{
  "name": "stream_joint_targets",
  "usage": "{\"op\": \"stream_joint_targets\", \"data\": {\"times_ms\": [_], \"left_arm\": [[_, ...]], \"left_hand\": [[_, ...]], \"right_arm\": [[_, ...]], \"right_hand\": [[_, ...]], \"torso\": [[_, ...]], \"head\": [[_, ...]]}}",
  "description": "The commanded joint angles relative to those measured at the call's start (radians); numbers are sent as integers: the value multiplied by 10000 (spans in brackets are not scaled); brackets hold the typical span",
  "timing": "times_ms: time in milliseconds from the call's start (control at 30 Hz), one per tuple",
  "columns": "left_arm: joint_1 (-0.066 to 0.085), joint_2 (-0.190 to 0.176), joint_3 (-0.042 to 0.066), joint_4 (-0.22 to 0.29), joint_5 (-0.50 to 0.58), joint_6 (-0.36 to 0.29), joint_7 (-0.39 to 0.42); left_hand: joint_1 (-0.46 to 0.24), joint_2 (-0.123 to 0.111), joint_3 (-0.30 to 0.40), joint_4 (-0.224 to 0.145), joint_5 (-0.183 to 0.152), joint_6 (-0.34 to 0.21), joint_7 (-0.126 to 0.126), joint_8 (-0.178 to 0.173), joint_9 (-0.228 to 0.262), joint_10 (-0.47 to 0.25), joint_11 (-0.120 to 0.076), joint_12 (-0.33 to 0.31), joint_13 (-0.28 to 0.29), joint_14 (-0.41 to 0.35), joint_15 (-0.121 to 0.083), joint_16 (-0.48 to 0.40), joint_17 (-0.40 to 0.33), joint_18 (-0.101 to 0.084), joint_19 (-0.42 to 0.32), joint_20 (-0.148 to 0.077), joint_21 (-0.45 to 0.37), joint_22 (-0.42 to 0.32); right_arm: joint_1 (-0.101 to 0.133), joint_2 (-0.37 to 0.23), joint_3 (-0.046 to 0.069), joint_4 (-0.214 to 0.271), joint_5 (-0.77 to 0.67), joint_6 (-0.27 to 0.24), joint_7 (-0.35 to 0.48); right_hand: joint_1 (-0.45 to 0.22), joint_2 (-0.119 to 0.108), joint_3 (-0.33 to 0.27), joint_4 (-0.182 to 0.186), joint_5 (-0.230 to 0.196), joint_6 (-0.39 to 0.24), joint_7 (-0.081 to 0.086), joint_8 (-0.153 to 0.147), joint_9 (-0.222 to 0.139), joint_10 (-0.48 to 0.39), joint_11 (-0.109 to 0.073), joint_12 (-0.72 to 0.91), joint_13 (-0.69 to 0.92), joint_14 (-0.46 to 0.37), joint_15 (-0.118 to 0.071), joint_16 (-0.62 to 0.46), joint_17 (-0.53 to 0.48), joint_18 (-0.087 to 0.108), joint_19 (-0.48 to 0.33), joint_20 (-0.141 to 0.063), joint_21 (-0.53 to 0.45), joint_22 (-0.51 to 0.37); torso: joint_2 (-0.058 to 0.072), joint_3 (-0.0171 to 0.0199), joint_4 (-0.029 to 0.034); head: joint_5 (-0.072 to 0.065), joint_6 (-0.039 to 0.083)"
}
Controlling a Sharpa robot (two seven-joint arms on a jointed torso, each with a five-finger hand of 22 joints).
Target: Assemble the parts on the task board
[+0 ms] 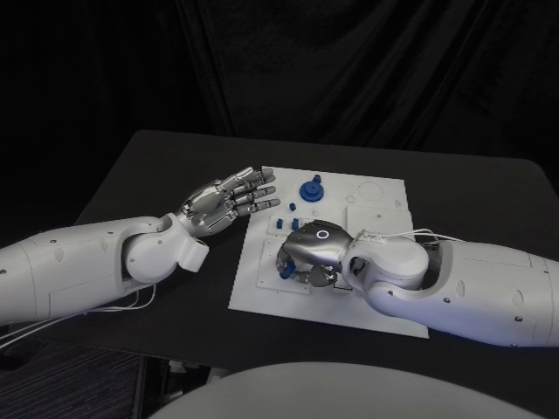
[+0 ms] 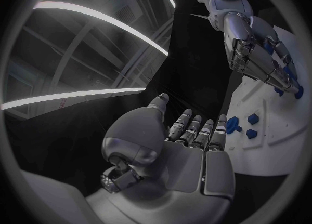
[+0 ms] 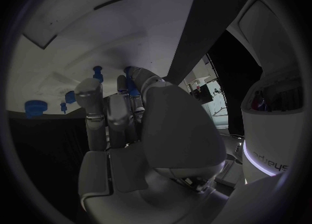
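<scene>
The white task board (image 1: 374, 205) lies in the middle of the black table. A round blue part (image 1: 311, 189) stands near its far left corner, with small blue parts (image 1: 288, 207) beside it. My left hand (image 1: 230, 199) hovers at the board's left edge, palm up, fingers spread and holding nothing; in the left wrist view its fingers (image 2: 195, 130) point toward blue parts (image 2: 251, 125) on the board. My right hand (image 1: 311, 253) is low over the near half of the board, fingers curled down. A blue part (image 3: 132, 86) shows between its thumb and fingers.
Black table (image 1: 154, 166) surrounds the board, with bare surface to the left and far side. More blue parts (image 3: 34, 107) stand on the board beyond the right hand's fingers. Dark curtains hang behind the table.
</scene>
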State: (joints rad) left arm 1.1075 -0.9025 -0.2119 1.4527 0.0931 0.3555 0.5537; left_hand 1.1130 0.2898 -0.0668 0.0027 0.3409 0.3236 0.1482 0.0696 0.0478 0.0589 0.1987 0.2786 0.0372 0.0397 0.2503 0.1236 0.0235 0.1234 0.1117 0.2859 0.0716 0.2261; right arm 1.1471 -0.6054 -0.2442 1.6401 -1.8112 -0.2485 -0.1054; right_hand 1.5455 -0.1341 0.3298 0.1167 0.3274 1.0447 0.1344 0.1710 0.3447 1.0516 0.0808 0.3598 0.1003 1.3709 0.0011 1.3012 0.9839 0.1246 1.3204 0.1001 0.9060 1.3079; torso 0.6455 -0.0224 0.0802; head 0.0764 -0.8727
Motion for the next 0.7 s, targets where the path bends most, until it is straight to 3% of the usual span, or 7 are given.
{"op": "stream_joint_targets", "data": {"times_ms": [33,100,233,700], "left_arm": [[-22,22,8,4,22,160,79],[-26,25,8,3,22,162,78],[-31,24,8,1,22,163,75],[-44,16,8,-10,22,158,71]], "left_hand": [[-97,-4,21,-20,41,-60,445,53,-7,-18,-3,-19,-2,-19,63,33,9,-167,22,63,-51,-13],[-97,-4,21,-20,41,-60,445,53,-7,-18,-3,-19,-2,-19,63,33,9,-167,22,63,-51,-13],[-97,-4,21,-20,41,-60,445,53,-7,-18,-3,-19,-2,-19,63,33,9,-167,22,63,-51,-13],[-121,3,51,-43,46,-26,495,75,-1,-48,-68,-72,-9,-22,79,36,7,-189,31,61,-49,-19]], "right_arm": [[-29,2,-5,-12,-21,112,-233],[-29,14,-5,-18,-21,76,-206],[-29,34,-5,-29,-20,18,-131],[-29,-28,-5,-41,227,-208,100]], "right_hand": [[-116,-22,20,-50,-138,-581,19,-374,-201,-265,48,-105,29,-105,59,-90,-48,6,-118,45,-108,933],[-249,-159,55,28,-351,-1640,-216,-1000,-521,-712,211,-208,50,-178,203,-122,-109,19,-195,159,-230,902],[-435,-276,-90,157,-786,-2568,-488,-1081,-893,-1226,354,-137,168,-347,329,-214,-286,80,-359,318,-535,826],[-596,-292,-802,502,-1471,-2986,-609,-1015,-1286,-1737,397,326,499,-566,393,-320,-513,156,-551,420,-989,726]], "torso": [[6,4,4],[9,7,5],[4,3,2],[4,3,5]], "head": [[-3,1],[10,1],[29,1],[34,1]]}}
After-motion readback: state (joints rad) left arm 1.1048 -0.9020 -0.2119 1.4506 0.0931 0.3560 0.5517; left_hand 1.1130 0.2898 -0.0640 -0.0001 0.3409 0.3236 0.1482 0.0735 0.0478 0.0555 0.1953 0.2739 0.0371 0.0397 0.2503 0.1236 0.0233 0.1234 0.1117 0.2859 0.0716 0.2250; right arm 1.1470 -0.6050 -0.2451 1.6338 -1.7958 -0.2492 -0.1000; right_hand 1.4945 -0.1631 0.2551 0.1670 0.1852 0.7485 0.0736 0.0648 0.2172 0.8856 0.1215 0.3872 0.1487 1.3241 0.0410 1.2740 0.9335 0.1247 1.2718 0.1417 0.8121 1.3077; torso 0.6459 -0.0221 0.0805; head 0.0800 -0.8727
